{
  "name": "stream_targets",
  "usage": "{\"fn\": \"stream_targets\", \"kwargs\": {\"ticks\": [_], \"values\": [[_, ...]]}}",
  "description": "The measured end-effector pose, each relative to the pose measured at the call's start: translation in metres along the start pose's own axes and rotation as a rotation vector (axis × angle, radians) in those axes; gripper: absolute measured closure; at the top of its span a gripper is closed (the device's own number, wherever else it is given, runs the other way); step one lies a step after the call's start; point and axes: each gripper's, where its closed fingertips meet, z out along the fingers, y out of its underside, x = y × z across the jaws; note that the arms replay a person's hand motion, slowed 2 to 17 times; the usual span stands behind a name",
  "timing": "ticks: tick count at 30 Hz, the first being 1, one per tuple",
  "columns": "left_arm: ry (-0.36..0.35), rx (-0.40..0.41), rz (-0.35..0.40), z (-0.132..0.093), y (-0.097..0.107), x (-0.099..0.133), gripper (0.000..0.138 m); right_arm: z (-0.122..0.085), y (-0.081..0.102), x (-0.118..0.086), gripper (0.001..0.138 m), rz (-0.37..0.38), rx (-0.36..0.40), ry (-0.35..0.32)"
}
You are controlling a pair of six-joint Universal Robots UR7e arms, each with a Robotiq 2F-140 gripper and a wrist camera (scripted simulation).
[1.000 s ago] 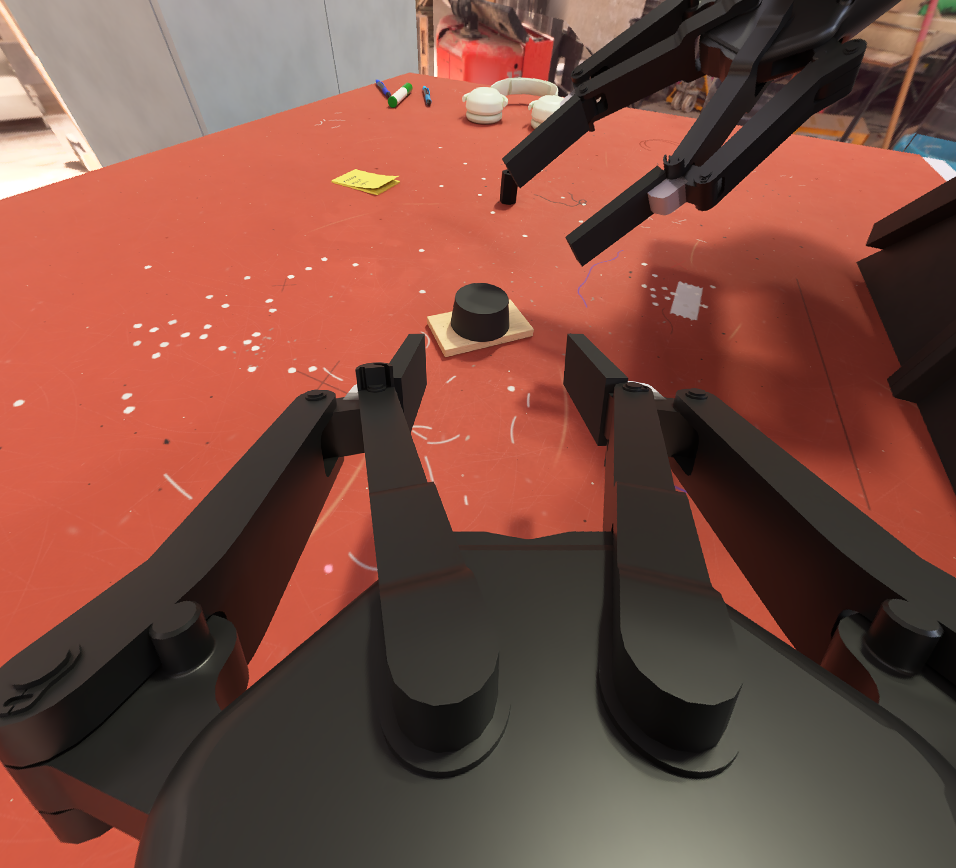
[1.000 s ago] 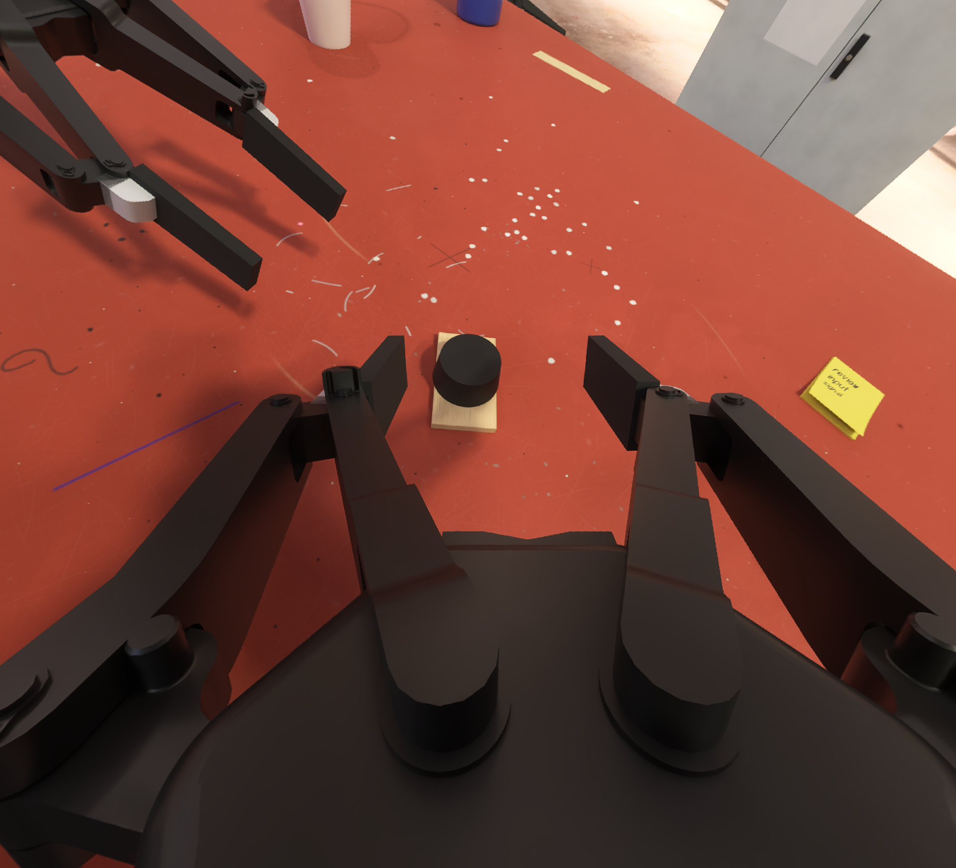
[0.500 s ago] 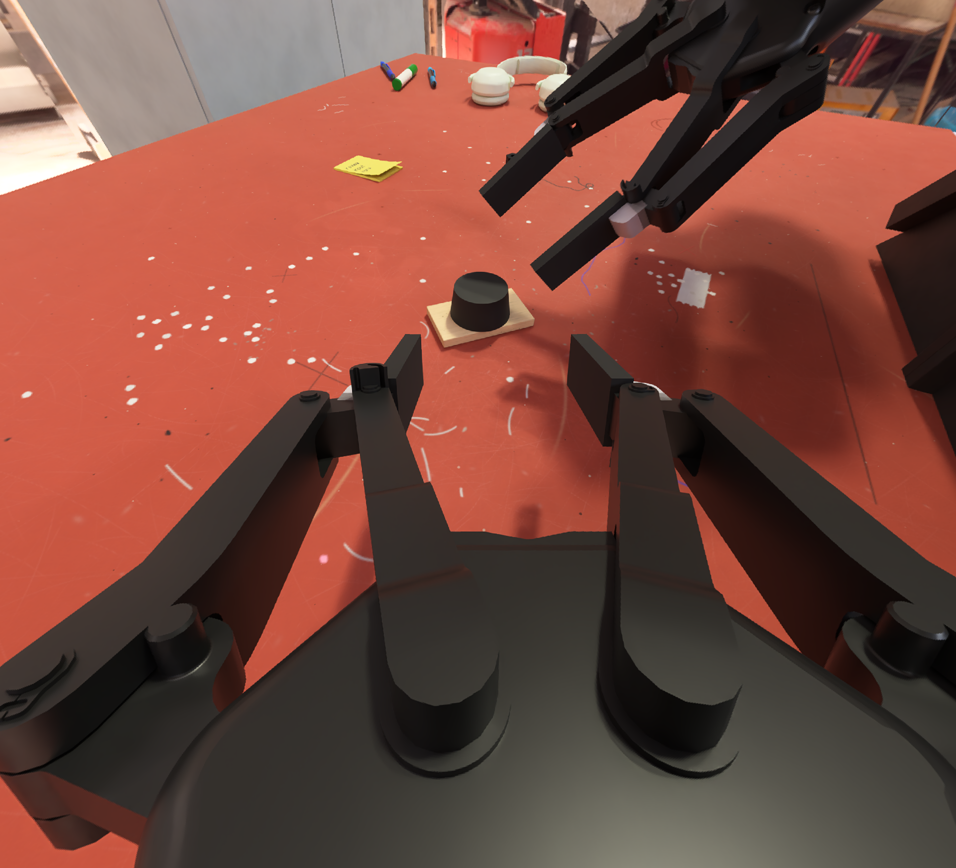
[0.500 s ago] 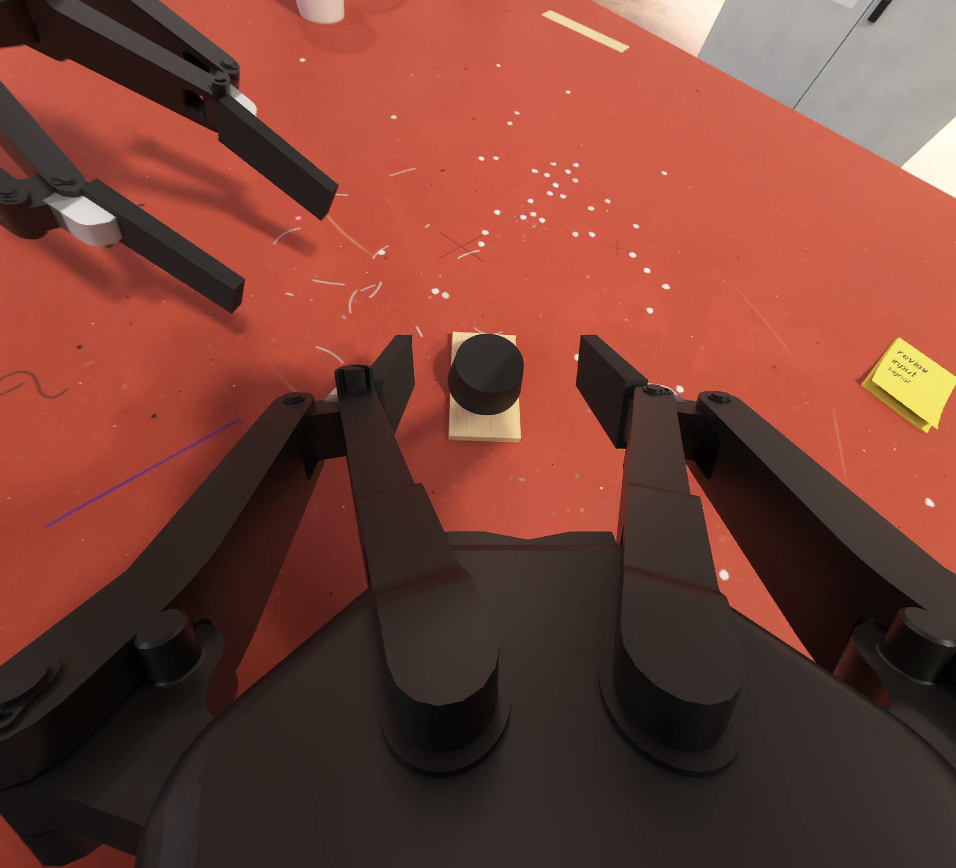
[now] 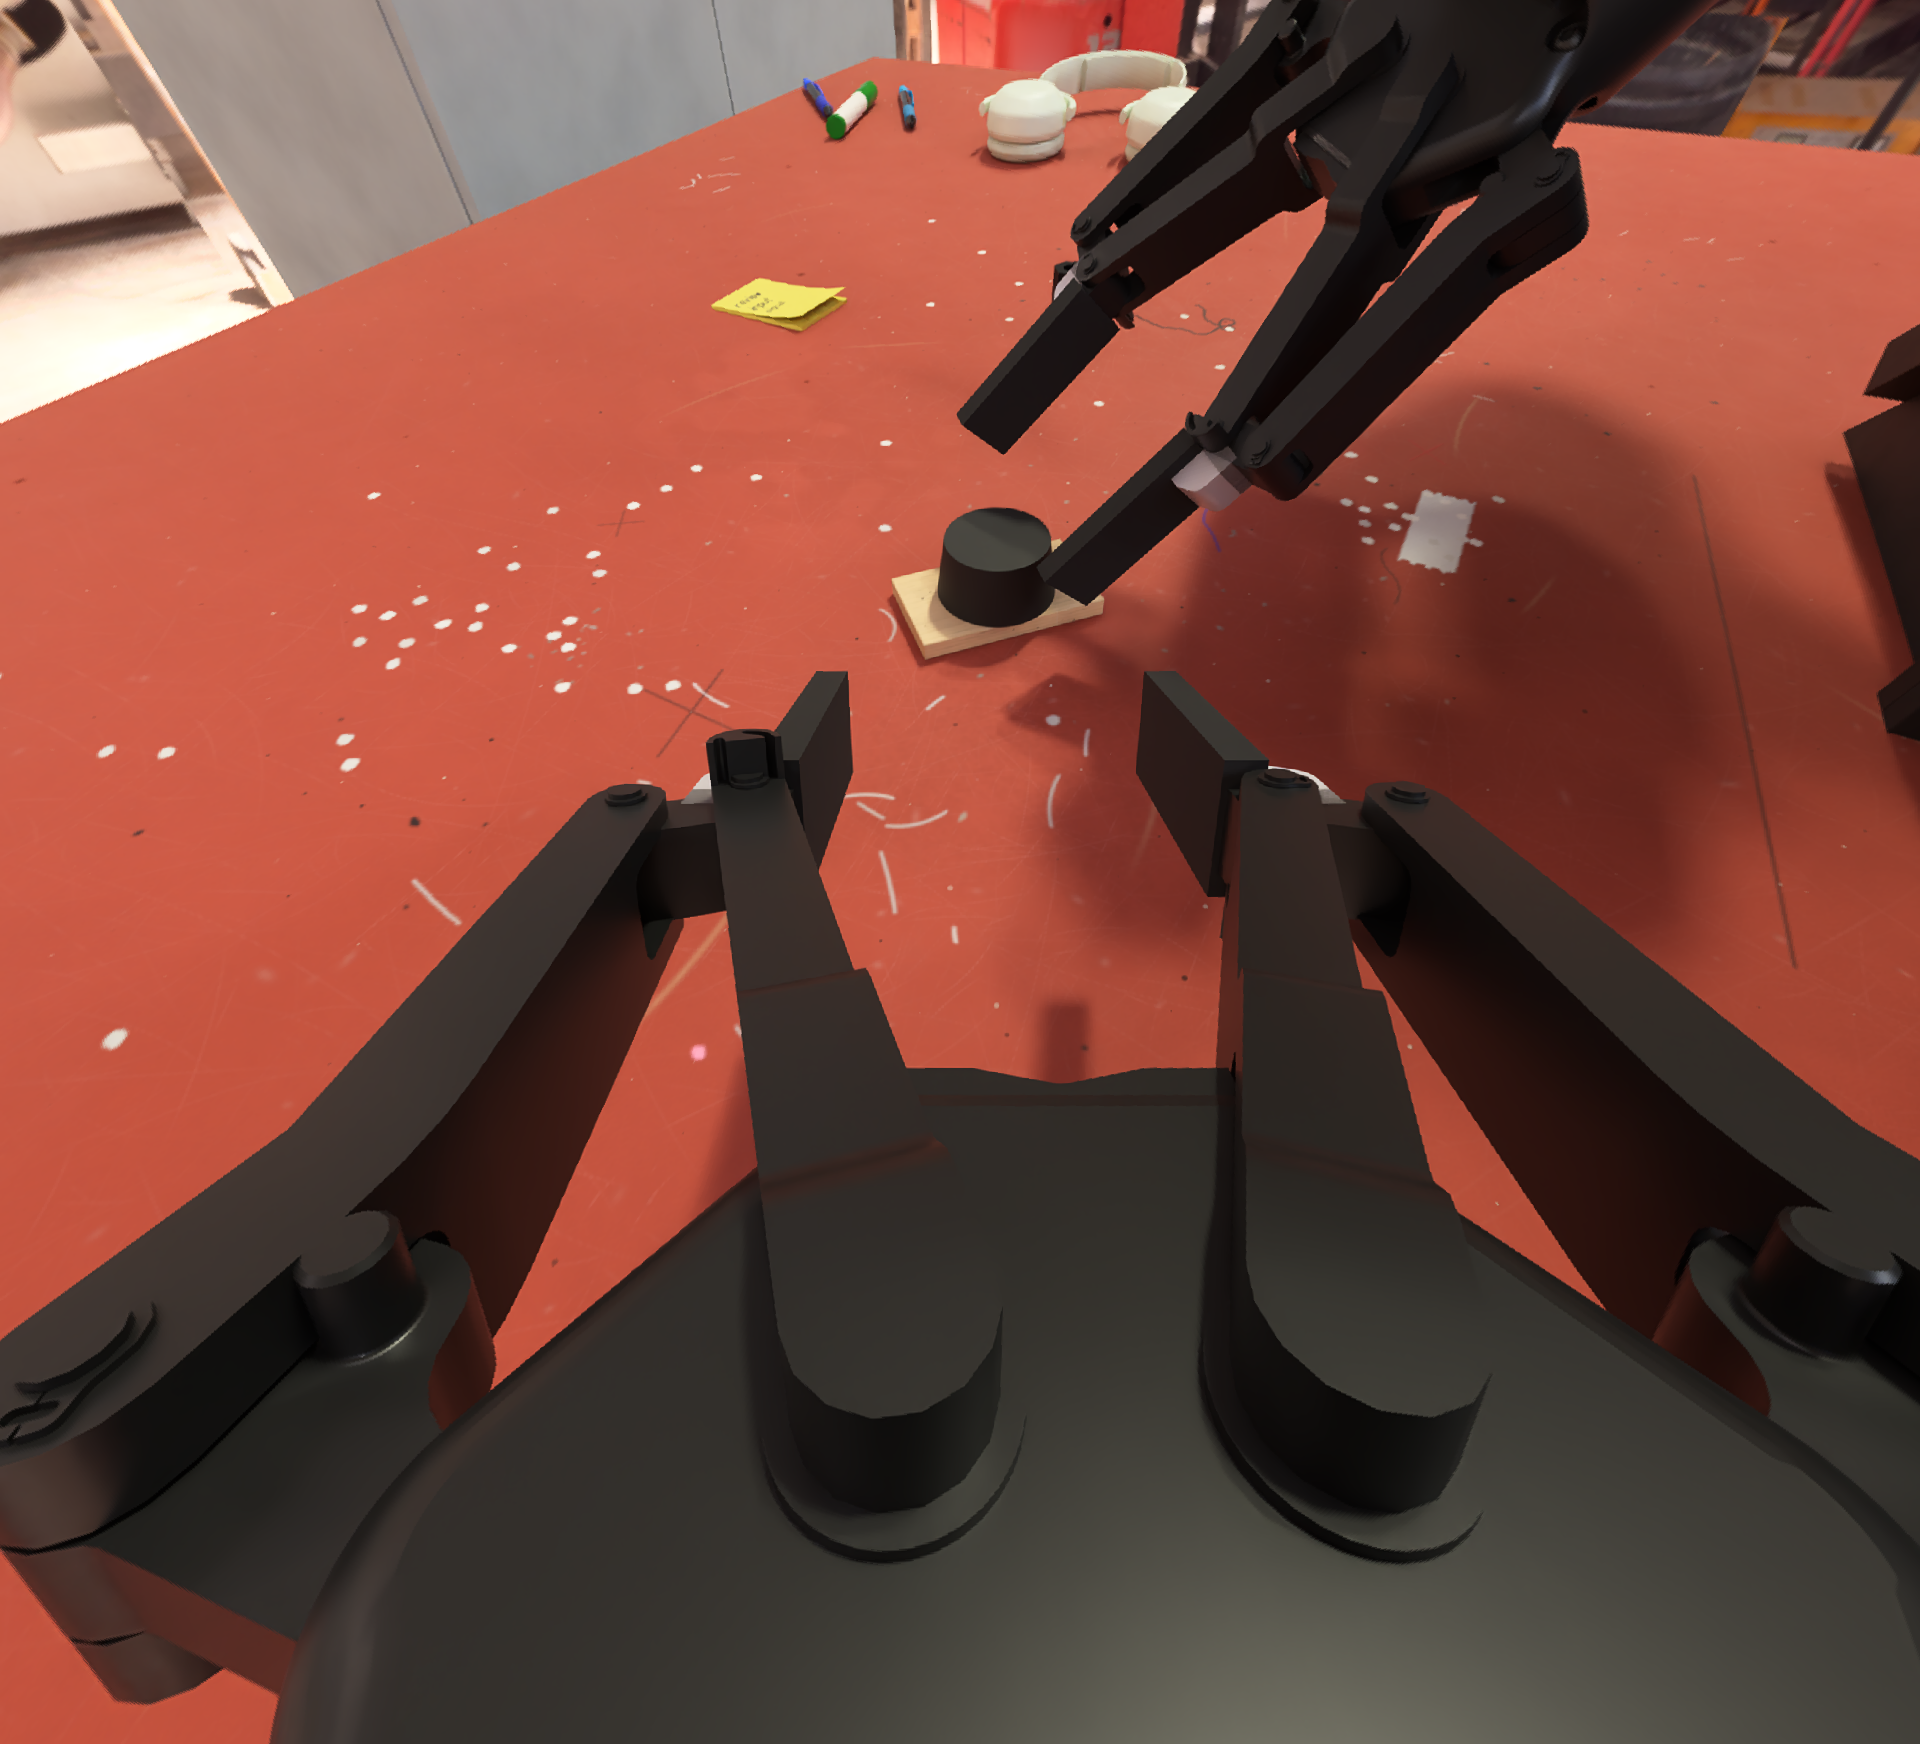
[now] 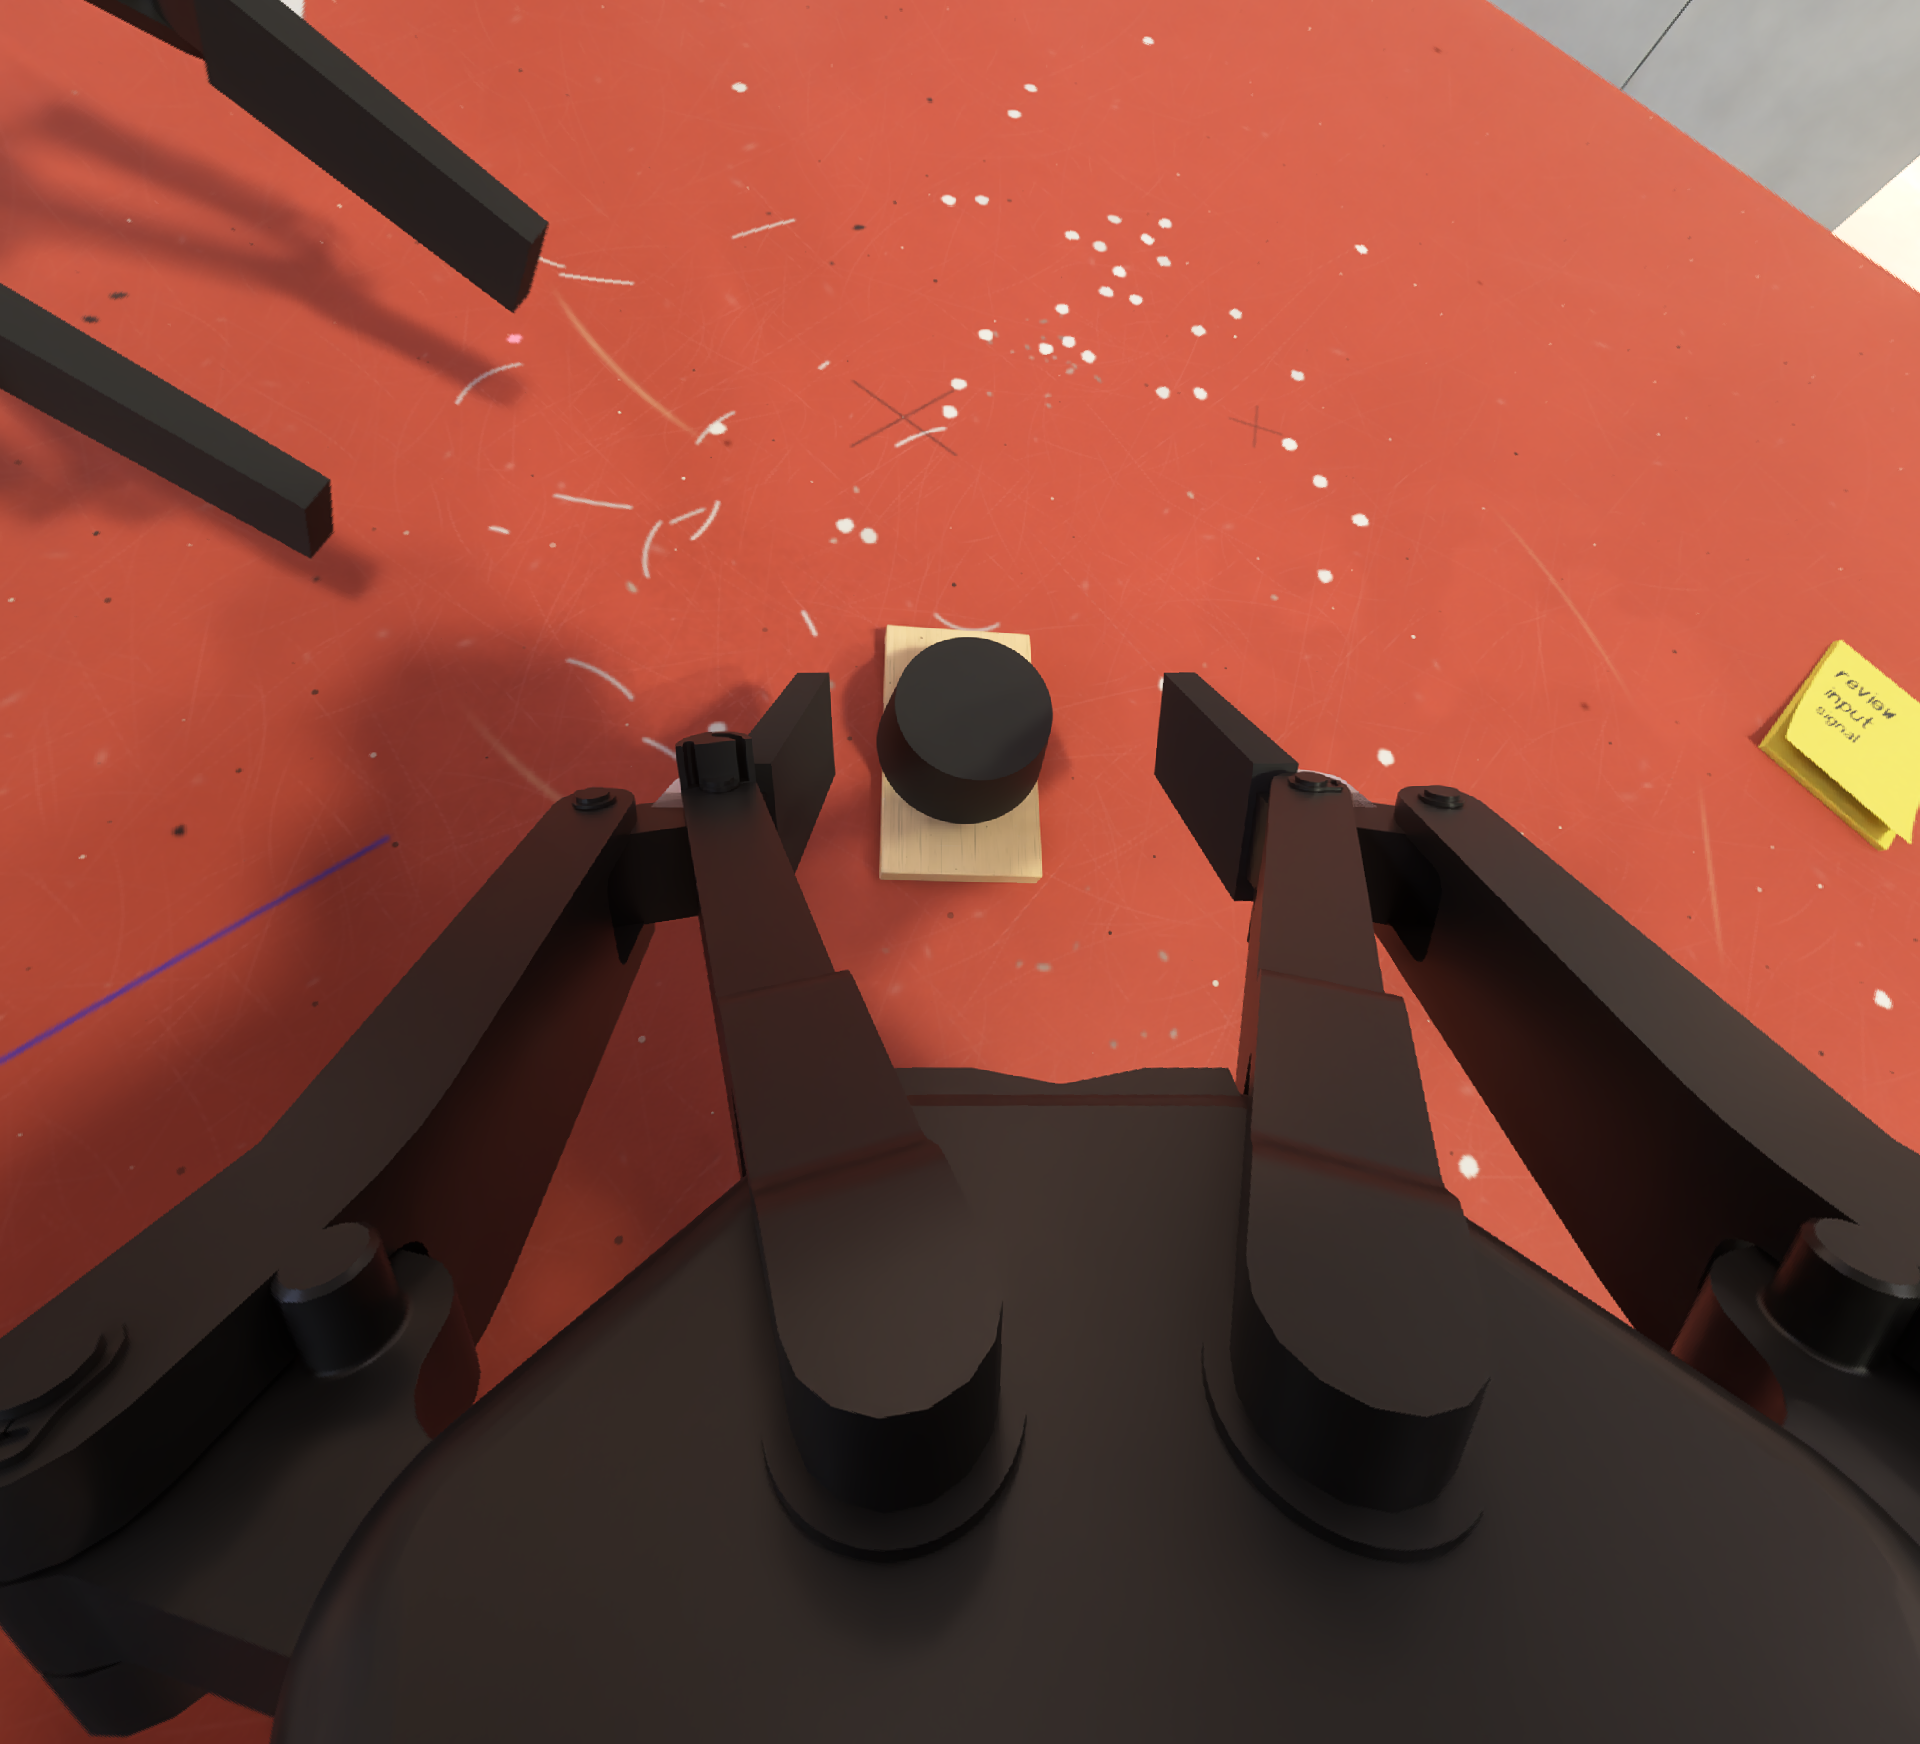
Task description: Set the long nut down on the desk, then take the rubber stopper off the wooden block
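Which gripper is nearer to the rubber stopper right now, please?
The right gripper: its open fingers straddle the rubber stopper. The left gripper hangs open, well back from it.

Your right gripper (image 6: 995, 738) hangs low over the desk, pitched steeply down, its jaws spread wide, and one dark finger (image 5: 1101, 541) reaches lower than the other. Your left gripper (image 5: 992, 738) sits farther back at a shallower angle, also parted wide and holding nothing, with its fingers (image 6: 364, 167) slanting in from the upper left of the right wrist view.
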Motion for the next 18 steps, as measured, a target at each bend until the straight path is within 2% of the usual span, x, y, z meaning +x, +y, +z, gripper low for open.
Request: {"fn": "stream_targets", "kwargs": {"ticks": [12,18], "values": [[-0.026,-0.063,-0.001,-0.017,0.019,-0.007,0.069,0.013,0.000,-0.004,0.059,-0.001,-0.025,-0.013],[-0.020,-0.105,-0.012,-0.027,0.033,-0.011,0.075,0.018,0.001,-0.001,0.060,-0.008,-0.047,0.002]]}}
